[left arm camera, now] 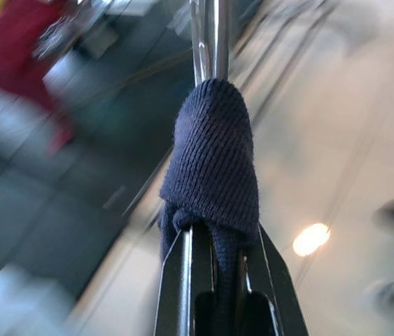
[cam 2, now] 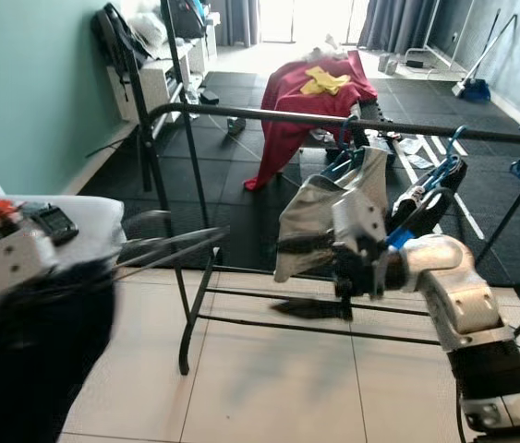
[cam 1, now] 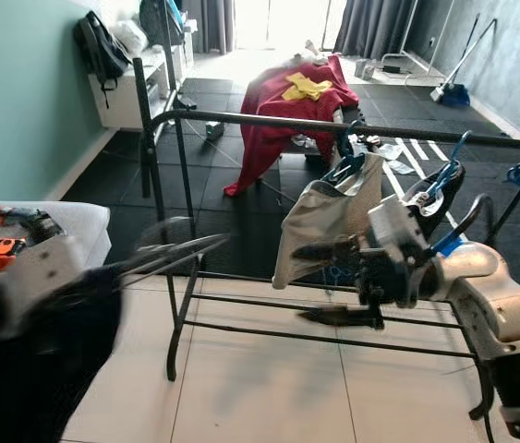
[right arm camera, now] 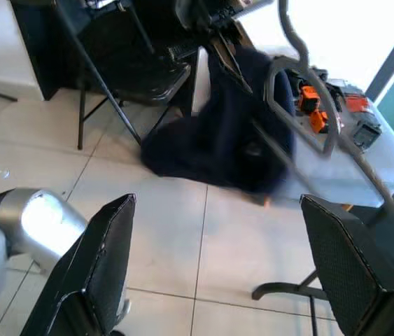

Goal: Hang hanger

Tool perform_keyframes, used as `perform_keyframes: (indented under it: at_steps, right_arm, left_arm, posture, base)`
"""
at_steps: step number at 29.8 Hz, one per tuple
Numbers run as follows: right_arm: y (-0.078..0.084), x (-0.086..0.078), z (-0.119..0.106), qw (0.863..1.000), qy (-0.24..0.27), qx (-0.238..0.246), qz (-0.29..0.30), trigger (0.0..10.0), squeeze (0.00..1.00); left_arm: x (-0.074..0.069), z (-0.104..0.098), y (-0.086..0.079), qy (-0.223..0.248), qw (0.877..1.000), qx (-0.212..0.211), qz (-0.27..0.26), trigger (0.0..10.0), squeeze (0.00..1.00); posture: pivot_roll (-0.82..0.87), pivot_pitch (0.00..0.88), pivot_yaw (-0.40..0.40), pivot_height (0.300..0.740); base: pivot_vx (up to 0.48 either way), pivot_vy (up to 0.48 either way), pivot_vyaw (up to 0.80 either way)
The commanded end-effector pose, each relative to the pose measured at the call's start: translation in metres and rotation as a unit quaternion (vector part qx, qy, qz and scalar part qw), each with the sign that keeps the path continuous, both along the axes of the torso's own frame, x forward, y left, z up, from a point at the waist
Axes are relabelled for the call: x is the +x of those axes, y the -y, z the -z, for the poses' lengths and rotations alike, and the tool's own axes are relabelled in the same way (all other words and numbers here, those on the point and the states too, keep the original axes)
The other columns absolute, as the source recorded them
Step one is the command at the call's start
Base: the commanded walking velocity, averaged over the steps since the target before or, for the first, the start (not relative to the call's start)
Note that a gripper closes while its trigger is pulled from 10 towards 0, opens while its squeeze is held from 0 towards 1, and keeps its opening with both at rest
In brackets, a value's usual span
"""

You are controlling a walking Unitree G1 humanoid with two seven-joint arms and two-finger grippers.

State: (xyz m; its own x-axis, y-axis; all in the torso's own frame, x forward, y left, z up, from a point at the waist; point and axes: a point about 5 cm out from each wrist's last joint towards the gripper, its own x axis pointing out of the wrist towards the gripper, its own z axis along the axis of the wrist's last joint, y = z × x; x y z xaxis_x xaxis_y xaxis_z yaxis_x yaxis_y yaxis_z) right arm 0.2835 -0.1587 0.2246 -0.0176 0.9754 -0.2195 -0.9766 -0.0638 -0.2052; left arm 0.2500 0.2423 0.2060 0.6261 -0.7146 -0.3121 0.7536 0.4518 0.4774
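Dark navy knit cloth [left arm camera: 212, 168] is draped over a wire hanger [cam 1: 172, 254], and the left gripper [left arm camera: 214, 280] is clamped on both, with the metal rods poking out past the wool. The hanger sits low at the robot's left, well short of the black rack rail [cam 1: 333, 125], so the hanging itself is not done; my guess is it has to be lifted and hooked on beside the grey garment [cam 1: 329, 217] hung there on a blue hanger [cam 1: 444, 175]. The right gripper [right arm camera: 217, 266] hovers in front of the rack, its 2 fingers spread wide with nothing between them. The left arm is badly blurred, so the hanger's hook is hard to make out.
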Motion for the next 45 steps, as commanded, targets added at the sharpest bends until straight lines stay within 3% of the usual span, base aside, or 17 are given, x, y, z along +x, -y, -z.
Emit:
perform_keyframes:
  at_steps: [1, 5, 8, 15, 19, 20, 22, 27, 31, 37, 39, 41, 43, 45]
  right_arm:
    - [0.0, -0.005, -0.007, 0.999, 0.004, -0.019, -0.026, 10.0, 0.0]
    - [0.004, -0.006, -0.015, 0.999, 0.02, -0.034, -0.036, 10.0, 0.0]
    - [0.006, -0.007, -0.029, 0.997, 0.042, -0.043, -0.049, 10.0, 0.0]
    - [0.001, -0.01, -0.043, 0.993, 0.073, -0.057, -0.072, 10.0, 0.0]
    - [-0.015, -0.01, -0.039, 0.992, 0.085, -0.046, -0.078, 10.0, 0.0]
    - [-0.015, -0.01, -0.039, 0.992, 0.085, -0.046, -0.078, 10.0, 0.0]
    - [-0.022, 0.0, -0.031, 0.993, 0.097, -0.039, -0.048, 10.0, 0.0]
    - [-0.027, 0.009, -0.027, 0.993, 0.108, -0.034, -0.021, 10.0, 0.0]
    - [-0.033, 0.021, -0.04, 0.99, 0.138, 0.0, 0.021, 10.0, 0.0]
    - [-0.031, 0.018, -0.052, 0.99, 0.14, 0.022, 0.018, 10.0, 0.0]
    - [-0.025, 0.002, -0.065, 0.992, 0.113, 0.049, -0.037, 10.0, 0.0]
    - [-0.025, 0.002, -0.065, 0.992, 0.113, 0.049, -0.037, 10.0, 0.0]
    - [-0.02, -0.014, -0.07, 0.991, 0.092, 0.049, -0.088, 10.0, 0.0]
    - [-0.019, -0.015, -0.071, 0.99, 0.094, 0.047, -0.091, 10.0, 0.0]
  left_arm:
    - [-0.006, 0.001, 0.003, -0.037, 0.998, -0.043, 0.036, 10.0, 0.0]
    - [-0.007, 0.001, -0.002, -0.054, 0.996, -0.051, 0.04, 10.0, 0.0]
    - [-0.003, -0.001, -0.005, -0.053, 0.997, -0.035, 0.039, 10.0, 0.0]
    - [0.005, -0.007, 0.009, -0.032, 0.998, -0.022, 0.051, 10.0, 0.0]
    - [0.013, -0.024, 0.043, 0.009, 0.995, -0.045, 0.084, 10.0, 0.0]
    - [0.013, -0.024, 0.043, 0.009, 0.995, -0.045, 0.084, 10.0, 0.0]
    - [0.014, -0.034, 0.058, 0.02, 0.992, -0.054, 0.116, 10.0, 0.0]
    - [0.014, -0.039, 0.066, 0.023, 0.989, -0.053, 0.137, 10.0, 0.0]
    - [0.015, -0.04, 0.063, 0.015, 0.988, -0.029, 0.149, 10.0, 0.0]
    - [0.013, -0.039, 0.056, 0.007, 0.99, -0.014, 0.141, 10.0, 0.0]
    - [0.011, -0.035, 0.051, -0.004, 0.992, -0.004, 0.126, 10.0, 0.0]
    - [0.011, -0.035, 0.051, -0.004, 0.992, -0.004, 0.126, 10.0, 0.0]
    - [0.009, -0.03, 0.048, -0.014, 0.993, -0.003, 0.116, 10.0, 0.0]
    - [0.008, -0.029, 0.048, -0.016, 0.993, -0.003, 0.114, 10.0, 0.0]
  posture:
    - [-0.03, 0.0, -0.038, 0.74]
    - [-0.03, 0.0, -0.036, 0.74]
    - [-0.04, 0.0, -0.034, 0.74]
    - [-0.04, 0.0, -0.03, 0.74]
    - [-0.04, 0.0, -0.032, 0.74]
    - [-0.04, 0.0, -0.032, 0.74]
    - [-0.04, 0.0, -0.033, 0.74]
    - [-0.04, 0.0, -0.026, 0.74]
    - [-0.04, 0.0, -0.019, 0.74]
    - [-0.03, 0.0, -0.021, 0.74]
    - [-0.03, 0.0, -0.023, 0.74]
    - [-0.03, 0.0, -0.023, 0.74]
    - [-0.04, 0.0, -0.023, 0.74]
    - [-0.04, 0.0, -0.023, 0.74]
  base:
    - [0.0, 0.0, 0.0]
    - [0.0, 0.0, 0.0]
    - [0.0, 0.0, 0.0]
    - [0.0, 0.0, 0.0]
    - [0.0, 0.0, 0.0]
    - [0.0, 0.0, 0.0]
    - [0.0, 0.0, 0.0]
    - [0.0, 0.0, 0.0]
    - [0.0, 0.0, 0.0]
    - [0.0, 0.0, 0.0]
    - [0.0, 0.0, 0.0]
    - [0.0, 0.0, 0.0]
    - [0.0, 0.0, 0.0]
    - [0.0, 0.0, 0.0]
